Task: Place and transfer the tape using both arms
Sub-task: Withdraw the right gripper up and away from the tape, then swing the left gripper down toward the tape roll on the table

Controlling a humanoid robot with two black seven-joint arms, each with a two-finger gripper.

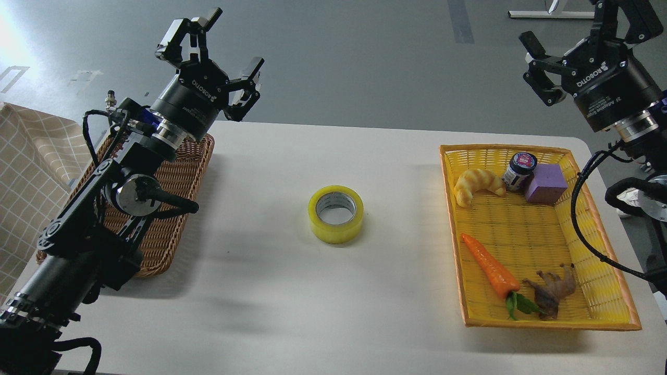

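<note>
The tape lies flat mid-table, between a wicker basket at the left edge and a plastic basket at the right. In the plastic basket's far end sit a croissant toy, a jar and a block, left to right; at its near end lie a carrot toy and, to its right, an animal figure.

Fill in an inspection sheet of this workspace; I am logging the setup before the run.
Surface: white table, tape shadowed.
Job's things: tape lies flat at mid-table, untouched.
Clutter: yellow basket holds croissant toy, jar, purple block, carrot, brown figure; wicker basket at left.
Grippers: left pincer open, raised; right pincer open, raised.
Cables: black cable over the yellow basket's edge.
Surroundings: grey floor, checked cloth.
</note>
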